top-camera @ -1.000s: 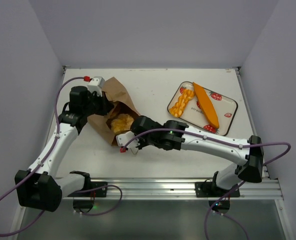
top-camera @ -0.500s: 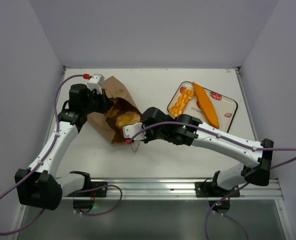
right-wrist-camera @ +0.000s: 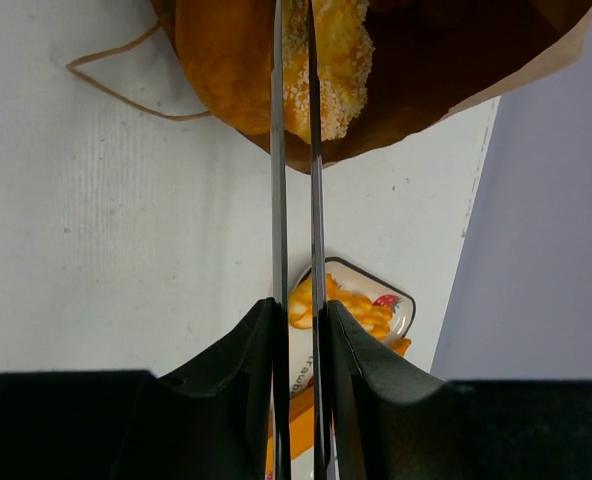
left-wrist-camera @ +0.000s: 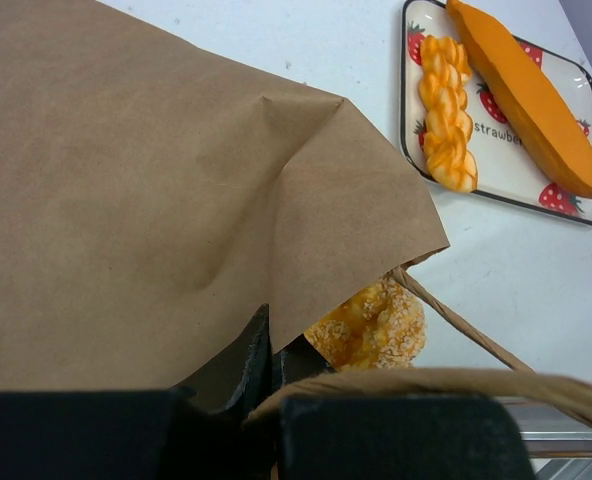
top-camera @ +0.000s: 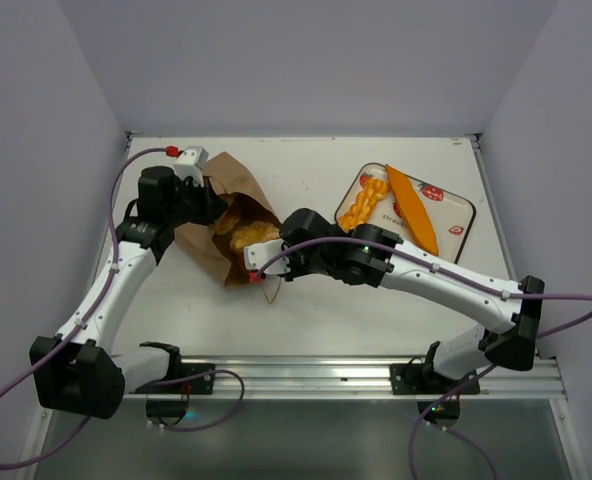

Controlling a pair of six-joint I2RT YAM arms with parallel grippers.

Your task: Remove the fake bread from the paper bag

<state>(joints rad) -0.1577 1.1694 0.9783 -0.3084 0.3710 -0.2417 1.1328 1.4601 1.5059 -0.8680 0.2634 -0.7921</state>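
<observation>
Right wrist view: right gripper (right-wrist-camera: 296, 312) jaws clamp metal tongs (right-wrist-camera: 294, 200), their near-closed blades reaching across the sugar-crusted bread (right-wrist-camera: 331, 60) in the paper bag (right-wrist-camera: 426, 65) mouth. Left gripper (left-wrist-camera: 273, 355) jaws are closed on the bag's edge. The bread is probably light, rigid and slippery, so the rough crust is the place to grip.

A robotics lab cell; plain grey panels (top-camera: 306, 60) wall the white table (top-camera: 306, 325); an aluminium rail (top-camera: 316, 378) lines the table's near edge.

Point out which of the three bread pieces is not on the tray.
The sugar-crusted loaf, at the mouth of the paper bag. The braided piece and the baguette both lie on the strawberry-print tray.
</observation>
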